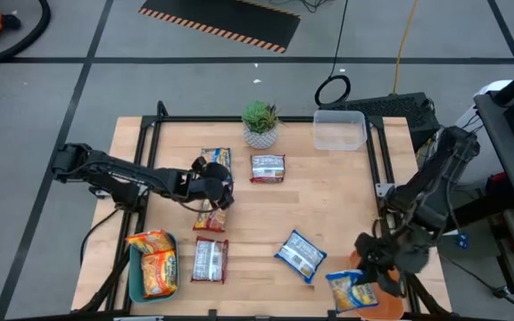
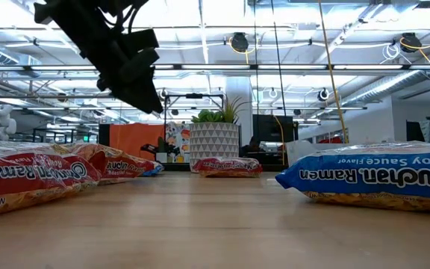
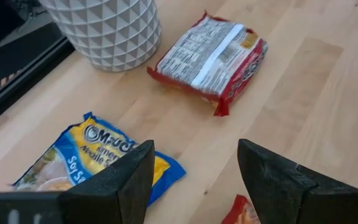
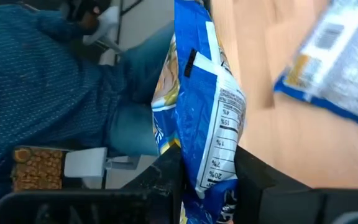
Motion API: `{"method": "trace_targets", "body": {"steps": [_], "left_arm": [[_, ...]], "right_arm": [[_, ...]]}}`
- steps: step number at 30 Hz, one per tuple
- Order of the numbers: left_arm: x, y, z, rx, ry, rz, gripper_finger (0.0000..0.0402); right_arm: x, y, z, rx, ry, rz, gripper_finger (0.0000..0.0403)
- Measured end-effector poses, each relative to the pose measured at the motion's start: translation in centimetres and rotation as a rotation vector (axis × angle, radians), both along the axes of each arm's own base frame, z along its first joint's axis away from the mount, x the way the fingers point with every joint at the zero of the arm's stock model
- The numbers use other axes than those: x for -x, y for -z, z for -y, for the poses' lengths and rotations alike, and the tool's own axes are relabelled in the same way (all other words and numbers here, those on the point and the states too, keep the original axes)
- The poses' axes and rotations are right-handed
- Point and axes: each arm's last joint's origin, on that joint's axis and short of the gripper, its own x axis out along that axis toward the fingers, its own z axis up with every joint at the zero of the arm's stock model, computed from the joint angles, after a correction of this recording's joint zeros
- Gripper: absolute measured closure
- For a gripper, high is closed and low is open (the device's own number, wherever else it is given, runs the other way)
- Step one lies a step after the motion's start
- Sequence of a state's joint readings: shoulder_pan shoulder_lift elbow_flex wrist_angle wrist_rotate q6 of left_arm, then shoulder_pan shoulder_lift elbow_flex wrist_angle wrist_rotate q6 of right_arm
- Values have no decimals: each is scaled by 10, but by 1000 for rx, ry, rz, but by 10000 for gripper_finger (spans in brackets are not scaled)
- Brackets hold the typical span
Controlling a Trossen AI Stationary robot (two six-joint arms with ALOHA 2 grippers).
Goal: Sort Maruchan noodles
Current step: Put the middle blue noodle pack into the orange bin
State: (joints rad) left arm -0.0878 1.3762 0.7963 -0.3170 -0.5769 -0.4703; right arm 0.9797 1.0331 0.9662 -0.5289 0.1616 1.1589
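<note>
A: What does the overhead camera give that the others lack?

B: The whole layout. Two orange packets (image 1: 154, 260) lie in a teal tray (image 1: 136, 287) at the near left corner of the tabletop (image 1: 328, 201). A dark red packet (image 1: 210, 259) lies just beside the tray, long axis running front to back. Another dark red one (image 1: 268, 168) sits beside the potted plant (image 1: 260, 124), long axis across the tabletop. A blue-white packet (image 1: 299, 254) lies diagonally toward the near right.

A: And the left pincer (image 1: 222, 189)?

B: From above it hovers mid-left over a small red packet (image 1: 209, 218). Its wrist camera shows the fingers (image 3: 120, 180) standing apart with nothing between them, and a yellow-and-blue packet (image 3: 86, 158) lying flat beyond them, angled toward the plant pot (image 3: 104, 28).

A: The right pincer (image 4: 207, 177)?

B: Clamped on a blue-and-yellow packet (image 4: 197, 106), held on edge with its long axis pointing away from the fingers. Overhead, that packet (image 1: 351, 290) is at the near right corner over something orange, probably a tray, mostly hidden.

A: The low camera?

B: Labels only: a soy sauce packet (image 2: 379, 175) close on the right.
</note>
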Motion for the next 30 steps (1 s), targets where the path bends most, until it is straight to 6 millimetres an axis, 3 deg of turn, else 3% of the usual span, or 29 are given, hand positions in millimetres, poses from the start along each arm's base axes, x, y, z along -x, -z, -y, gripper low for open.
{"method": "trace_targets", "body": {"steps": [5, 13, 30], "left_arm": [[2, 2, -5, 1, -22, -32, 167], [3, 2, -5, 1, -22, -37, 167], [2, 1, -5, 3, -19, -20, 167]], "right_arm": [[19, -10, 7, 70, 51, -89, 324], [45, 3, 17, 219, 60, -275, 324], [53, 21, 25, 380, 92, -268, 324]]}}
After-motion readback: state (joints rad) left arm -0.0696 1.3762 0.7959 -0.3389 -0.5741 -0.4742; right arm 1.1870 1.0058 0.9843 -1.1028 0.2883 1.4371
